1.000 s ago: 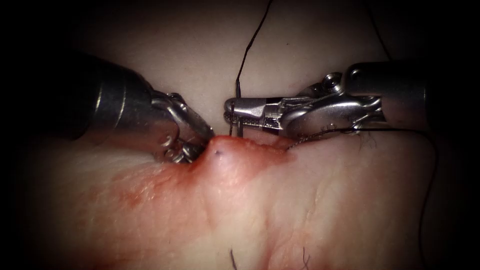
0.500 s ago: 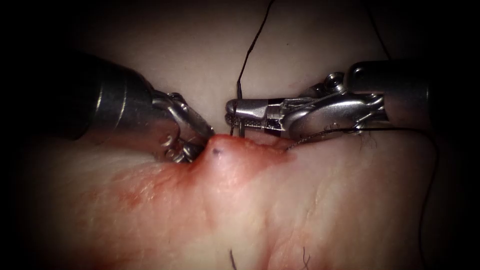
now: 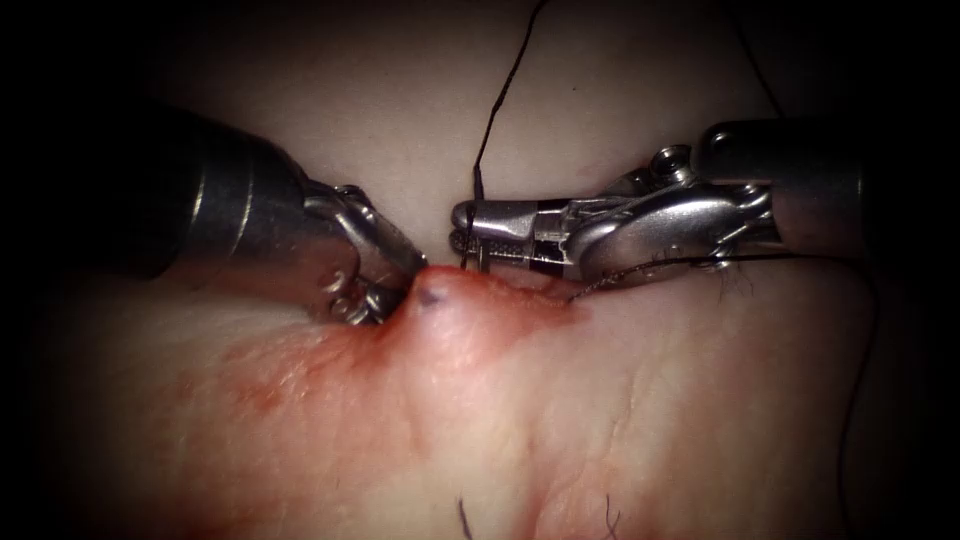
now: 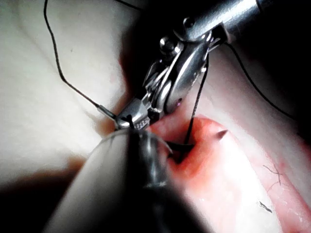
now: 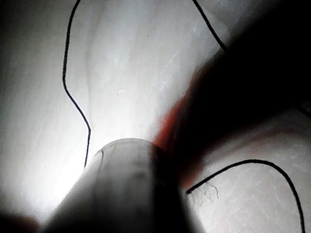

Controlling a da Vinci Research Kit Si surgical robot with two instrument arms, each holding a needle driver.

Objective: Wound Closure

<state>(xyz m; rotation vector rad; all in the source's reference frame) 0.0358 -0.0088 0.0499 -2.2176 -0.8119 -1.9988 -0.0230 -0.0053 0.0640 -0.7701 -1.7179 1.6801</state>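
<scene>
My right tool (image 3: 468, 236) is shut on the curved needle (image 3: 481, 258) near its tail end, just above the raised lip of the tissue (image 3: 600, 400). The needle goes down into that lip at the cut (image 3: 530, 290). A dark spot (image 3: 432, 297) on the lifted mound marks its tip. In the left wrist view the needle tip (image 4: 222, 132) pokes out of the red tissue beside the right tool (image 4: 131, 120). My left tool (image 3: 388, 288) is shut on the tissue edge on the left side of the cut and holds it up. Thread (image 3: 500, 100) runs up from the needle's tail.
A second stretch of thread (image 3: 860, 330) passes under the right tool and drops down the right side. Red fluid (image 3: 280, 370) stains the tissue left of the mound. Short cut ends of thread (image 3: 608, 515) lie near the front. Thread (image 5: 73, 102) loops over pale tissue in the right wrist view.
The dark spot of the needle tip on the mound has grown larger and clearer. The right tool's wrist has shifted slightly up and right. The left tool has stayed put.
</scene>
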